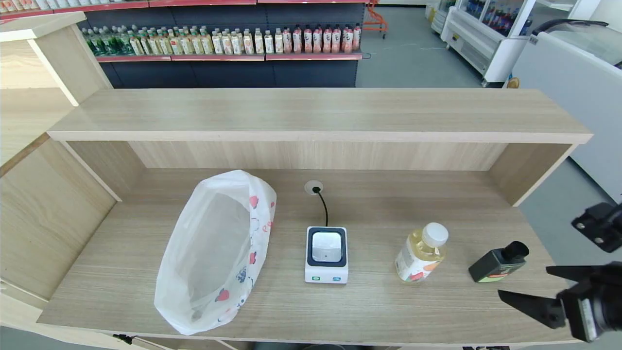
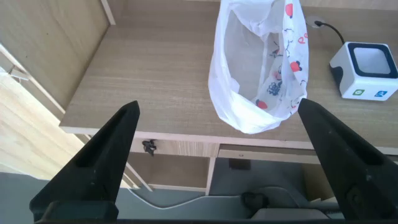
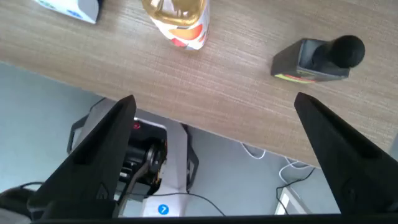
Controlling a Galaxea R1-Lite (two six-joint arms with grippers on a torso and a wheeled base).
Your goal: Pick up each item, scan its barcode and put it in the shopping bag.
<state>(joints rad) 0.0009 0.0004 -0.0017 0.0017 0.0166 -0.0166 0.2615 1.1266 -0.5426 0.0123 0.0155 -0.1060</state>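
Hanging past the counter's [image 1: 369,301] front edge, left jaws and right jaws stand open.

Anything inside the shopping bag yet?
No item shows inside the shopping bag: through its open mouth, just bare white film. Folds near the bottom cover a small part. The yellow drink bottle and the black bottle are on the counter, outside it.

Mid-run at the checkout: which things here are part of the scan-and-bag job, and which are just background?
Job:
- shopping bag, lying open
- scanner
- yellow drink bottle, standing
- dark bottle, black cap, standing

Not the job:
- drink shelves behind the counter
- white cooler across the aisle
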